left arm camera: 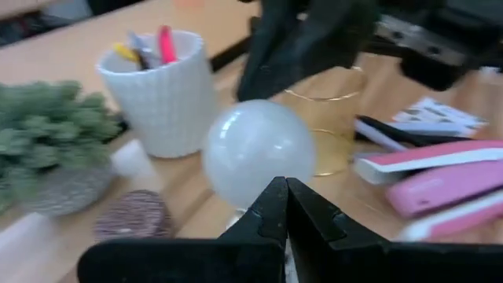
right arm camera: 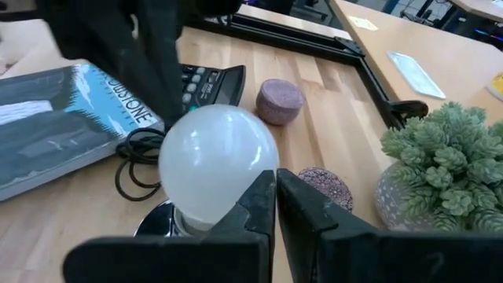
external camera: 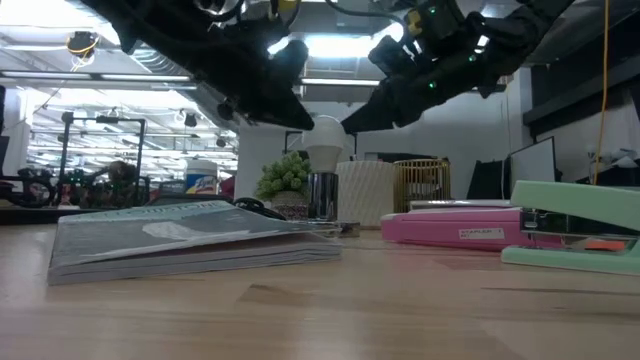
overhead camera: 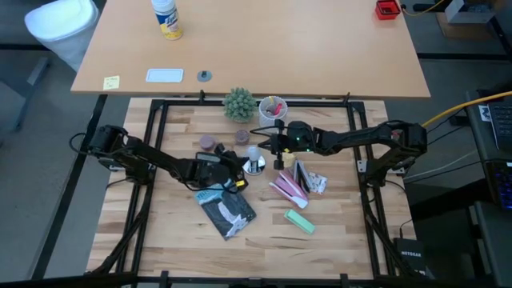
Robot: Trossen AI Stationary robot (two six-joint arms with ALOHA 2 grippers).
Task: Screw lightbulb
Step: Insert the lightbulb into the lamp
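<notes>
The lightbulb [overhead camera: 254, 152], a frosted white globe, stands upright in a chrome socket [external camera: 322, 195] on a round silver base [overhead camera: 256, 167] at the table's middle. My left gripper [left arm camera: 284, 196] comes in from the table's left, shut, its tips at the globe's [left arm camera: 255, 153] lower side. My right gripper [right arm camera: 275, 189] reaches in from the right, also shut, its tips at the opposite side of the globe [right arm camera: 212, 161]. In the low view both dark arms flank the bulb [external camera: 325, 135] from above. My left gripper lays its shut fingertips [left arm camera: 271, 206] against the globe's lower side [left arm camera: 251, 192], slanting down from the table's left. The bulb stays upright in its socket. My right gripper lays its shut fingertips [right arm camera: 259, 196] against the globe's right side, slanting down from the table's right.
A book [overhead camera: 226, 210] and a calculator [right arm camera: 206, 82] lie near left of the base, whose black cord [right arm camera: 134, 169] loops beside it. Pink staplers [overhead camera: 288, 186] and a green one [overhead camera: 299, 220] lie to the right. A plant [overhead camera: 238, 104], pen cup [overhead camera: 272, 106] and round pucks [overhead camera: 207, 142] stand behind.
</notes>
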